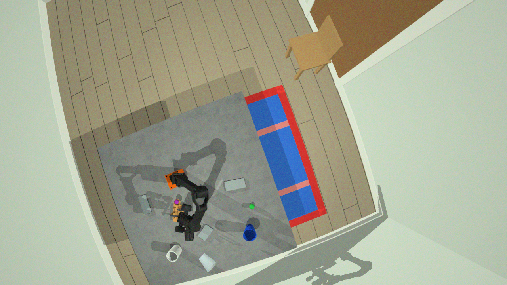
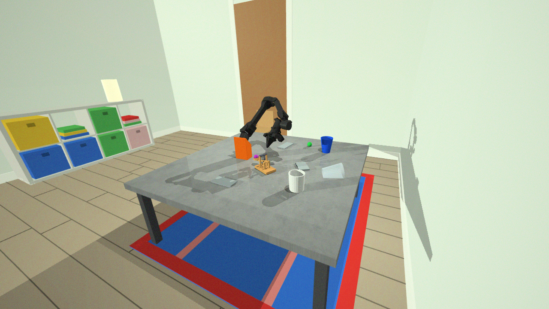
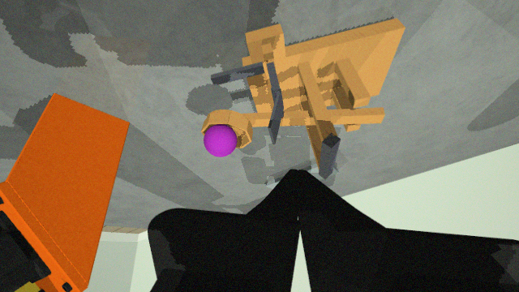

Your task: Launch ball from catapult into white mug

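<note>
The purple ball (image 1: 176, 202) (image 2: 256, 156) (image 3: 220, 140) sits in the round cup at the end of the wooden catapult's arm. The catapult (image 2: 268, 170) (image 3: 379, 53) stands on the table, its cup end toward the arm's orange base and its dark bars beside the throwing arm. The white mug (image 1: 174, 253) (image 2: 296, 182) stands upright beyond the catapult's other end. It is outside the wrist view. My gripper (image 2: 267, 146) (image 3: 296, 177) is shut and empty, with its tips together above the catapult. In the top view the arm covers the fingertips.
An orange block (image 2: 242, 148) (image 3: 77, 162) stands at the arm's base. A green ball (image 1: 252, 206) (image 2: 309, 144) and a blue cup (image 1: 250, 234) (image 2: 326, 144) are farther off. A pale tumbler (image 1: 207, 262) (image 2: 333, 171) lies on its side. Flat grey blocks (image 1: 234, 184) (image 2: 224, 181) lie around the catapult.
</note>
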Robot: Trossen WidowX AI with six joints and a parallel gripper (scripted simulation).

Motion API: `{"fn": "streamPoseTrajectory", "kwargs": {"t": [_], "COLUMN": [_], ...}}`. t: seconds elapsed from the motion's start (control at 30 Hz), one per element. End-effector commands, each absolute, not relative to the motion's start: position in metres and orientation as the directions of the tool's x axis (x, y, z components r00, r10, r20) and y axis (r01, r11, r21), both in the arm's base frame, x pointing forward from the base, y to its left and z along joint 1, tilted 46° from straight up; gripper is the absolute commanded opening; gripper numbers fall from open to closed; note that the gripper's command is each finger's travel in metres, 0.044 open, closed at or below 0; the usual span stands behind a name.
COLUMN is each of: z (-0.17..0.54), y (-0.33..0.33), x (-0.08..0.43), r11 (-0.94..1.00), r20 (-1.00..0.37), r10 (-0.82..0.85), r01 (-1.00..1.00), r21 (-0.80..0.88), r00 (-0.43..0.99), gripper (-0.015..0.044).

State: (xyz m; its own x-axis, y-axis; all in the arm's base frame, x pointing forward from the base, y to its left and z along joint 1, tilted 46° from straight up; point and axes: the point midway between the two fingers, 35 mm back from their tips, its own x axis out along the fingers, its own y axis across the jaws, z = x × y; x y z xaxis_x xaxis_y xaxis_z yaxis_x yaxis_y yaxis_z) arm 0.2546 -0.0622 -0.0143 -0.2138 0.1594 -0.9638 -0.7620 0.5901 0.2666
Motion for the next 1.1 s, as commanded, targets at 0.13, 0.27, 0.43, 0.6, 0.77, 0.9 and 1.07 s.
{"fn": "streamPoseTrajectory", "kwargs": {"t": [0.13,0.27,0.43,0.6,0.77,0.9,1.07], "z": [-0.008,-0.006,-0.008,-0.014,-0.02,-0.025,-0.03], "y": [-0.047,-0.045,-0.043,-0.038,-0.032,-0.027,-0.021], "x": [0.219,0.212,0.212,0.213,0.215,0.215,0.216], "r11": [0.383,0.338,0.338,0.338,0.338,0.338,0.338], "r20": [-0.949,-0.945,-0.945,-0.946,-0.946,-0.946,-0.946], "r10": [0.093,0.079,0.079,0.079,0.079,0.079,0.08], "r01": [-0.869,-0.883,-0.884,-0.884,-0.884,-0.884,-0.884], "r21": [0.312,0.324,0.324,0.323,0.323,0.322,0.322], "r00": [-0.3,-0.317,-0.316,-0.316,-0.315,-0.314,-0.314], "gripper": [0.0,0.0,0.0,0.0,0.0,0.0,0.0]}}
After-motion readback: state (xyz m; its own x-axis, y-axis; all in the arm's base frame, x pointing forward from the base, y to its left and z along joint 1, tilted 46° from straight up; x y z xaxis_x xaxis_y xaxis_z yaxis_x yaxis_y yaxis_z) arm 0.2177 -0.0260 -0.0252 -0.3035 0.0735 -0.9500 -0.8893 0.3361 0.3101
